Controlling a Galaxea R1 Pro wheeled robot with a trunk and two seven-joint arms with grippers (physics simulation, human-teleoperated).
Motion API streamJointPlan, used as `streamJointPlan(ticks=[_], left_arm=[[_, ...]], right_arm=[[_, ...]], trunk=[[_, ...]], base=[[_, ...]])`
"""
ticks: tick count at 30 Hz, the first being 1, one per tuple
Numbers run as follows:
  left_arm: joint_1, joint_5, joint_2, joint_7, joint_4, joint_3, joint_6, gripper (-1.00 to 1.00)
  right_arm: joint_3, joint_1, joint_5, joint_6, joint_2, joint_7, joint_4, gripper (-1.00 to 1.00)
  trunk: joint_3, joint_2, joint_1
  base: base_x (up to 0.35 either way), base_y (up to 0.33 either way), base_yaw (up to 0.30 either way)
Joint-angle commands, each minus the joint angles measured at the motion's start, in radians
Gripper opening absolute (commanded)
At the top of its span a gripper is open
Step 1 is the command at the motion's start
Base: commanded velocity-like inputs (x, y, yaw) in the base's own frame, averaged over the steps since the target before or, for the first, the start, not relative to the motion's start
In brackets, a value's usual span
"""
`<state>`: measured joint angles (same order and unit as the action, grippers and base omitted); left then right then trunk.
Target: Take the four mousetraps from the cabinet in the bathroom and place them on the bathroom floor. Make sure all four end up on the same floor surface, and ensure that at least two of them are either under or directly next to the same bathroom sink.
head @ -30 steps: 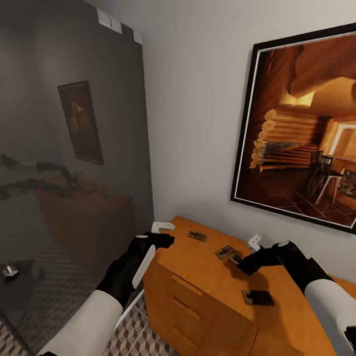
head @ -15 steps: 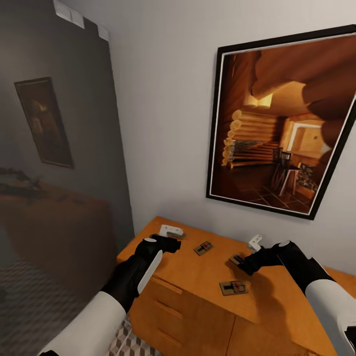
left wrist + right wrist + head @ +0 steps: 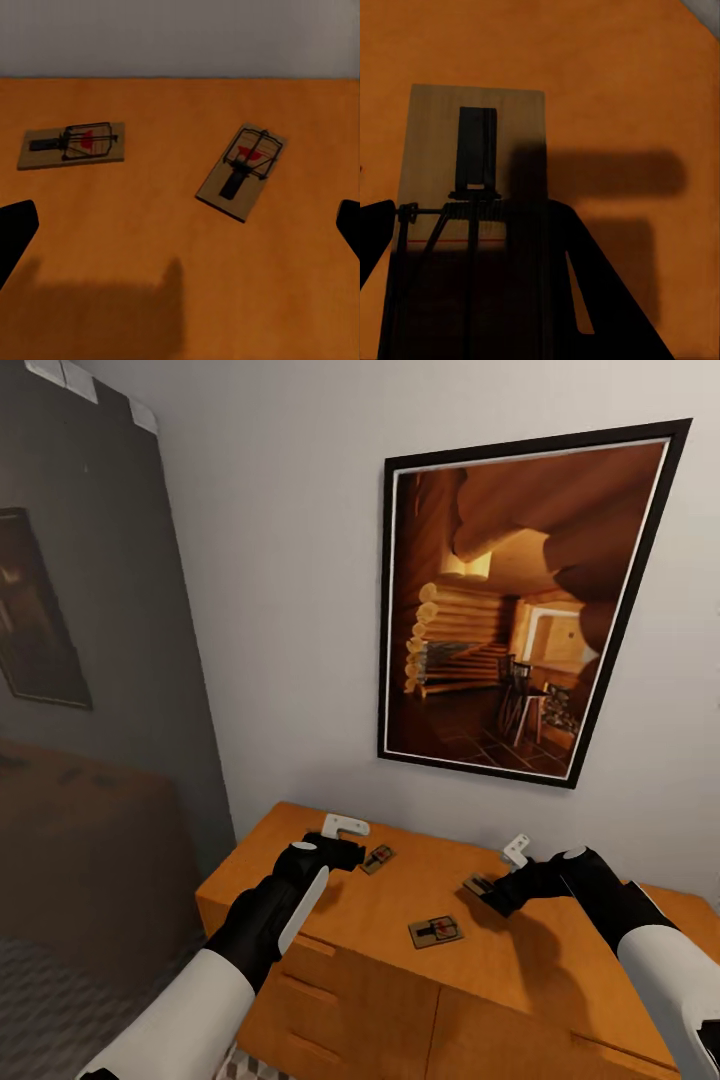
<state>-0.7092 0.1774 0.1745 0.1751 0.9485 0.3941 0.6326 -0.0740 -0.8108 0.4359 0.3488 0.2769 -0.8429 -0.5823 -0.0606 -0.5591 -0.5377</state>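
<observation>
The head camera has panned right, centring the cabinet (image 3: 400, 920); right gripper (image 3: 487, 892) grips a mousetrap (image 3: 472, 225), left gripper (image 3: 352, 852) open, empty.

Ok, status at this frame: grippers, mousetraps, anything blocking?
Left gripper open, empty, over the cabinet top. Right gripper right over one mousetrap, grip unconfirmed. Two more mousetraps lie loose. No obstruction visible.
</observation>
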Motion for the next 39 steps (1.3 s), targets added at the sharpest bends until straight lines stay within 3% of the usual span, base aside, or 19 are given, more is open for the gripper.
streamJointPlan(ticks=[1,19,23,25,27,32,33,35,39], left_arm=[[-0.001,0.010,0.000,0.009,0.001,0.001,0.004,1.00],[-0.001,0.013,0.000,0.002,0.003,0.003,0.005,1.00],[-0.001,0.014,0.000,-0.001,0.002,0.004,0.003,1.00],[-0.001,0.014,0.000,-0.001,0.001,0.004,0.003,1.00],[-0.001,0.014,0.000,-0.002,0.001,0.004,0.004,1.00],[-0.001,0.013,0.000,0.000,0.001,0.005,0.004,1.00],[-0.001,0.013,0.000,-0.001,0.001,0.005,0.004,1.00],[-0.001,0.013,0.000,-0.001,0.001,0.005,0.004,1.00],[-0.001,0.012,0.000,0.000,0.001,0.005,0.005,1.00]], right_arm=[[-0.003,-0.001,0.003,0.006,0.001,-0.004,-0.002,-1.00],[-0.001,-0.001,0.003,0.005,0.003,0.001,-0.002,-1.00],[0.001,-0.001,-0.003,0.007,0.004,0.140,-0.001,-1.00],[0.007,-0.001,-0.005,0.010,0.004,0.162,-0.001,-1.00],[0.042,-0.001,-0.006,0.012,0.004,0.173,-0.001,-1.00],[0.282,-0.001,-0.005,0.018,0.002,0.185,-0.002,-1.00],[0.307,-0.001,-0.004,0.018,0.002,0.189,-0.002,-1.00],[0.333,-0.001,-0.004,0.021,0.002,0.199,-0.002,-1.00],[0.348,-0.001,-0.001,0.050,0.002,0.208,-0.004,-1.00]], trunk=[[-0.002,-0.002,-0.001],[-0.002,-0.002,-0.001],[-0.002,-0.002,-0.001],[-0.002,-0.002,-0.001],[-0.002,-0.002,-0.001],[-0.002,-0.002,-0.001],[-0.002,-0.002,-0.001],[-0.002,-0.002,-0.001],[-0.002,-0.002,-0.001]], base=[[0.000,0.000,-0.029],[-0.020,0.099,-0.060],[0.000,0.001,-0.277],[0.000,0.000,-0.290],[0.000,0.000,-0.294],[0.000,0.000,-0.296],[0.000,0.000,-0.297],[0.000,0.000,-0.297],[0.000,0.000,-0.297]])
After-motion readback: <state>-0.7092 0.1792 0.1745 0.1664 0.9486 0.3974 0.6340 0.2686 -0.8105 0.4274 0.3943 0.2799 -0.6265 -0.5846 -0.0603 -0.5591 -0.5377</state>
